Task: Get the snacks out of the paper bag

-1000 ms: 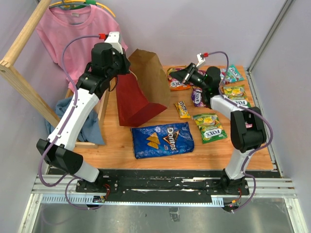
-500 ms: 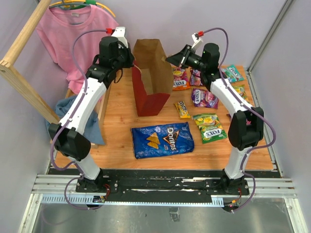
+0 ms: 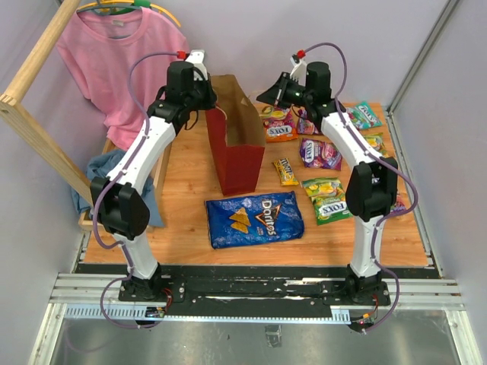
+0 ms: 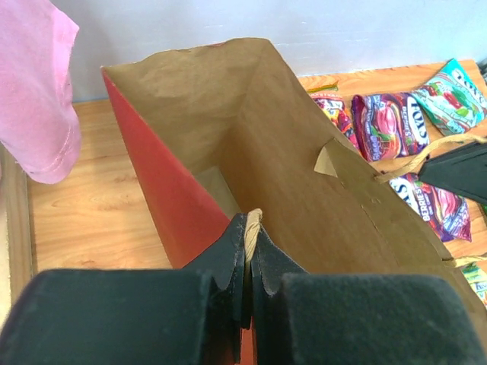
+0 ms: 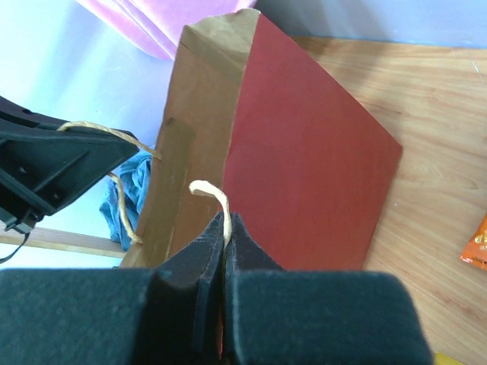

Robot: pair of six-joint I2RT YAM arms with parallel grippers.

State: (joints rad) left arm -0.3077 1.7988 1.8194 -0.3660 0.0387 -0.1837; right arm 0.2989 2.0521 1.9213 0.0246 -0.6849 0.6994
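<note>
Both my grippers were clamped on the bag's thin loops: the left gripper [image 4: 247,232] pinched the left handle [image 4: 253,220] and the right gripper [image 5: 225,232] the right handle [image 5: 211,190]. The bag [image 3: 236,144] stood upright between them, mouth open. The Doritos [image 3: 255,219] lay just in front of it, and the Fox's packets [image 3: 323,152] to its right.

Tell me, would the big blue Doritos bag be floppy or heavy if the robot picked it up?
Probably floppy and light: the Doritos bag lies flat and wrinkled, so it would likely sag from a pinched corner. Its glossy film might slip.
</note>
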